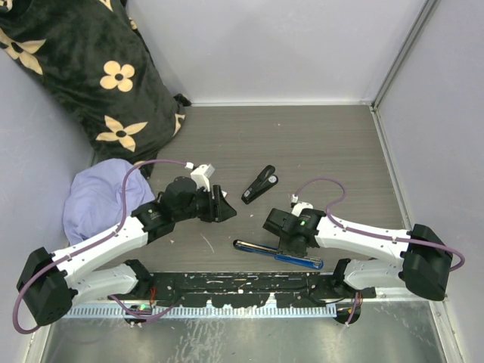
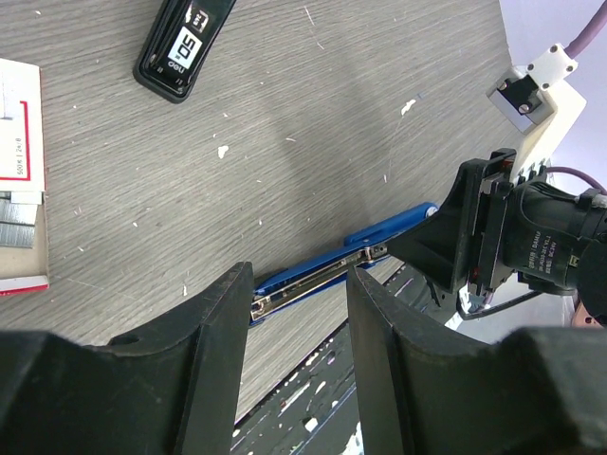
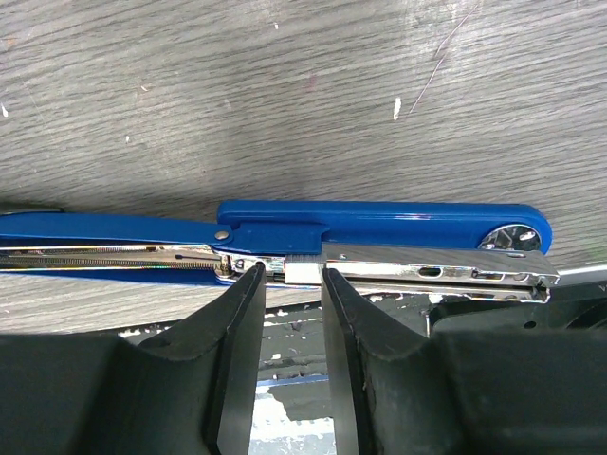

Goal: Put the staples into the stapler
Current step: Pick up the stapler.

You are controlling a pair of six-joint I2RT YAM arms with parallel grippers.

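Right gripper hovers low at the hinge of the opened blue stapler, jaws a narrow slit apart, gripping nothing, arm stretched leftward along the near edge. Left gripper is partly open and empty, its arm reaching right towards the other. The staples lie flat on the table close beside it, with the black stapler farther off.
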